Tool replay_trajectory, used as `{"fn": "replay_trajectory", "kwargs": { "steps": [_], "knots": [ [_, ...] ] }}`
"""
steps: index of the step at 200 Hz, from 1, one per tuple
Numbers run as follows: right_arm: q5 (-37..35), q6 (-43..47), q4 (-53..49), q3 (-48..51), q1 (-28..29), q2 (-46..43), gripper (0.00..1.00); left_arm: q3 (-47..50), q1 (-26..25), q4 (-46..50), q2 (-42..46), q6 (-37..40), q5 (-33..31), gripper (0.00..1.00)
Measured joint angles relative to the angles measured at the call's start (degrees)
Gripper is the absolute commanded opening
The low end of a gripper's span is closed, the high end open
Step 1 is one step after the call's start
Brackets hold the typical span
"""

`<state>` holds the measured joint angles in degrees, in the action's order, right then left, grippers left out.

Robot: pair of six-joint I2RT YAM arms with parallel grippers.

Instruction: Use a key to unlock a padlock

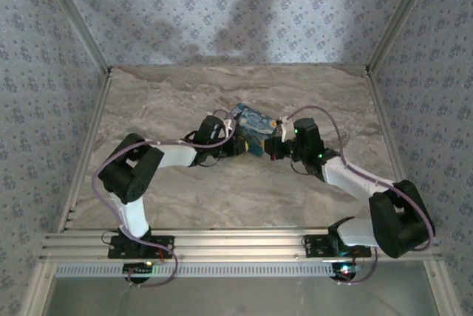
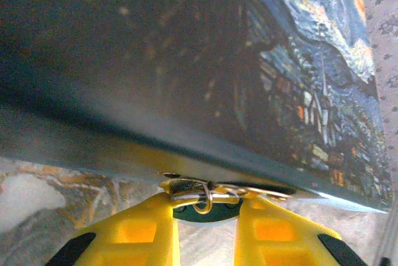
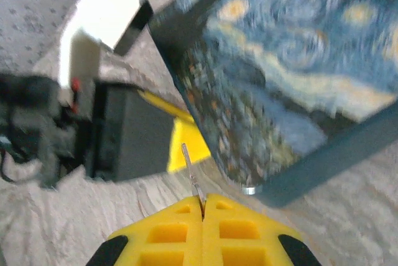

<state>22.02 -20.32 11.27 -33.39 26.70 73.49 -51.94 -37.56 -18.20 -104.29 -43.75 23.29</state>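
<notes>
I'm pinching padlock [image 2: 204, 204] in left gripper [image 2: 205, 217], steadying it just beside tin [image 2: 186, 61] | right gripper [image 3: 203, 207] is clamping key [image 3: 189, 169], tip forward for inserting

The overhead view is softly, evenly lit, with dim shadows on the far wall [image 1: 244, 13]. Both wrist views are blurred. In the left wrist view, the starry-night tin [image 2: 124, 61] looms dark and unfocused.
</notes>
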Motion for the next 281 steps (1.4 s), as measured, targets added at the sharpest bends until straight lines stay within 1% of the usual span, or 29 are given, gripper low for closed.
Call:
{"fn": "replay_trajectory", "kwargs": {
  "steps": [34, 60, 98, 140, 197, 281],
  "knots": [
    [-5.33, 0.09, 4.9, 6.8, 5.2, -0.79, 0.0, -0.76, -0.17, 2.14, 1.68, -3.78, 0.98, 0.2],
    [-8.74, 0.22, 10.29, 9.46, 9.09, 1.09, 0.0, -0.85, -0.76, 2.25, 1.88, -6.88, 1.68, 0.2],
    [-12.76, 0.46, 17.29, 11.91, 11.72, 4.63, 0.0, -0.85, -1.27, 2.14, 1.88, -10.34, 2.05, 0.18],
    [-16.26, 1.09, 23.21, 14.03, 12.09, 5.4, 0.0, -0.85, -1.73, 1.99, 1.88, -12.83, 2.03, 0.17],
    [-19.08, 2.38, 27.85, 15.47, 12.07, 6.73, 0.0, -0.85, -2.34, 1.92, 1.88, -14.8, 2.05, 0.15],
    [-20.37, 3.26, 29.79, 15.47, 12.0, 8.61, 0.0, -0.85, -3.08, 1.75, 1.88, -15.98, 2.05, 0.14]
  ]
}}
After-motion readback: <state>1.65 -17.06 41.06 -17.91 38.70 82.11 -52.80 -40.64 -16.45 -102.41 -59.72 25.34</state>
